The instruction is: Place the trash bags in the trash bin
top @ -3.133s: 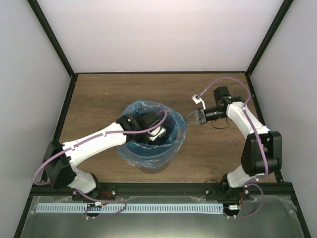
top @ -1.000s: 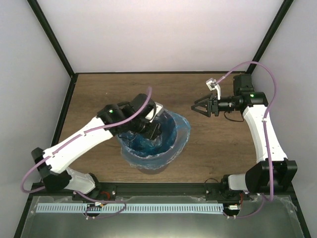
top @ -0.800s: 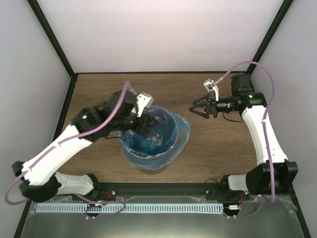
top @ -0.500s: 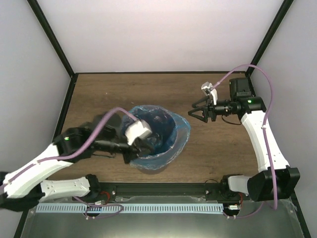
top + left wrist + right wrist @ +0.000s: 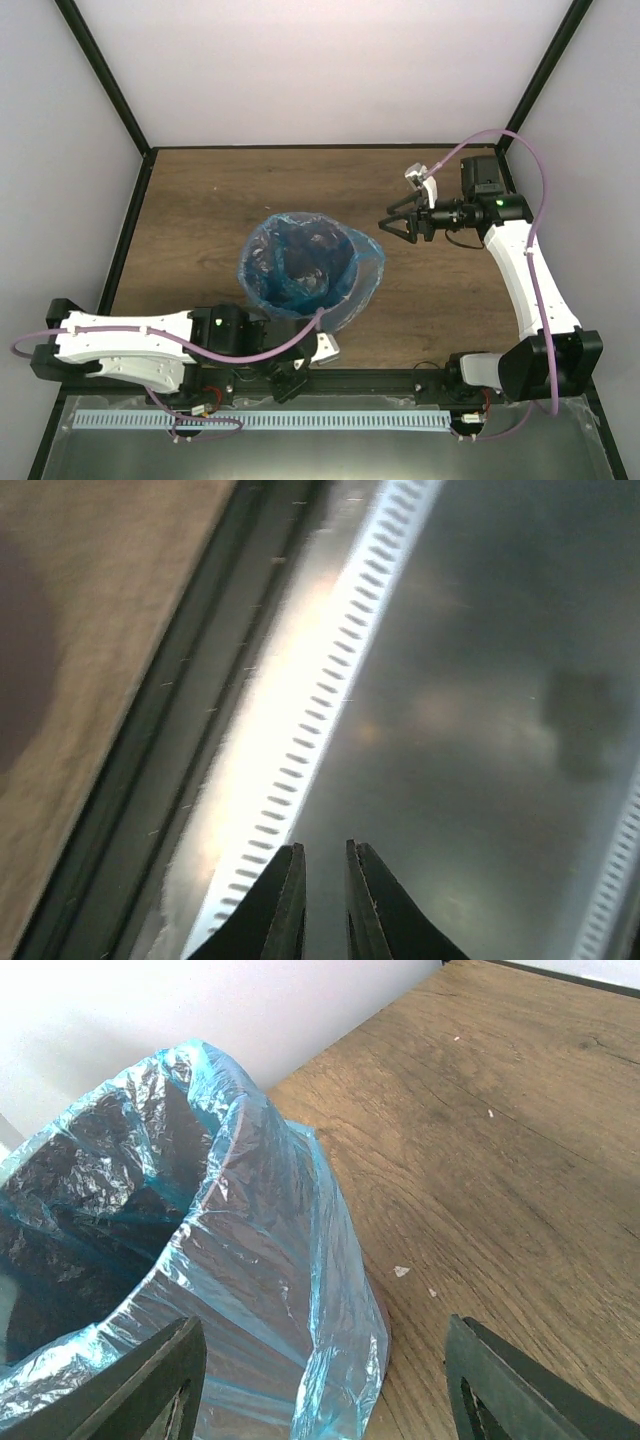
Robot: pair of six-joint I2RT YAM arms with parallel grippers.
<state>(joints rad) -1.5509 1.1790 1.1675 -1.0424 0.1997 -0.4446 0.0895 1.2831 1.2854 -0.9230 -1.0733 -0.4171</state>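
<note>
**Operator:** Where's the bag, and which way does it sit?

**Spotter:** Your trash bag [image 5: 352,281] is in the trash bin [image 5: 262,262], mid-table [image 5: 200,200]. The bin stands upright with its long axis vertical. You see it only dimly through the plastic. The bag's mouth faces straight up and its edge is folded out over the rim. Loose blue film hangs down the bin's right and near sides but stops short of the wood.

**Operator:** And my grippers?

**Spotter:** Your left gripper [image 5: 323,848] has its fingers drawn almost together, with a thin slit between them and nothing in it. It sits low past the table's near edge, pointing over the white slotted strip [image 5: 300,780]. Your right gripper [image 5: 392,222] has its fingers spread wide and holds nothing. It hangs to the right of the bin, apart from it, pointing left at the bag.
</note>
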